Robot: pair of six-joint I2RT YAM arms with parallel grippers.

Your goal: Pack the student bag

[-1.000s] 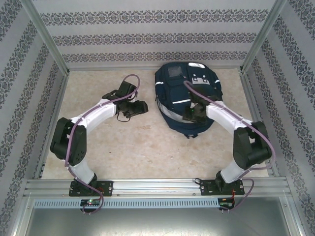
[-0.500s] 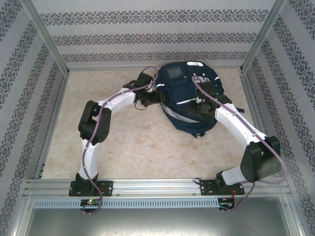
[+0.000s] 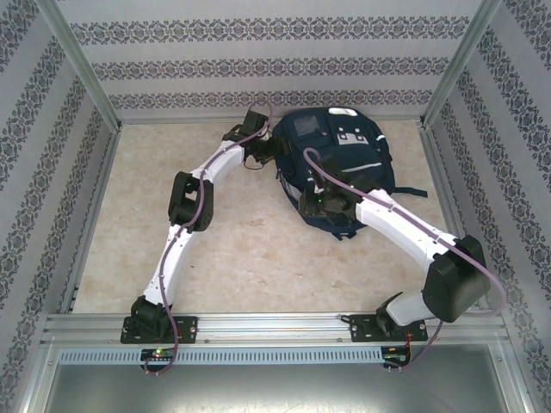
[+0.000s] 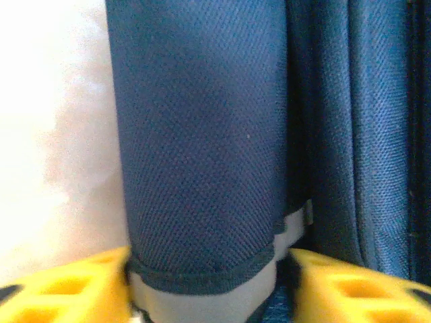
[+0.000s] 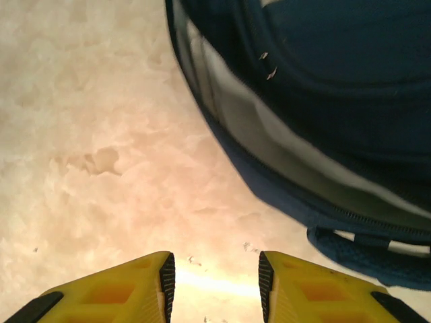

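The student bag, navy with grey patches and a white stripe, lies flat at the back right of the table. My left gripper is at the bag's left side. In its wrist view a navy fabric item with a grey band fills the gap between the yellow fingers, and the jaws are closing on it from both sides. More of the bag's fabric stands just to the right. My right gripper hovers open over the bag's near-left edge, with only table between its fingertips.
The beige marbled table is fenced by metal rails and patterned walls. A thin dark cord dangles under the left gripper. A bag strap sticks out to the right. Both arms reach far toward the back.
The left arm has swung from the table's left-middle to the bag's left side, its dark cord travelling with it. The right gripper slid from over the bag to its near-left edge.
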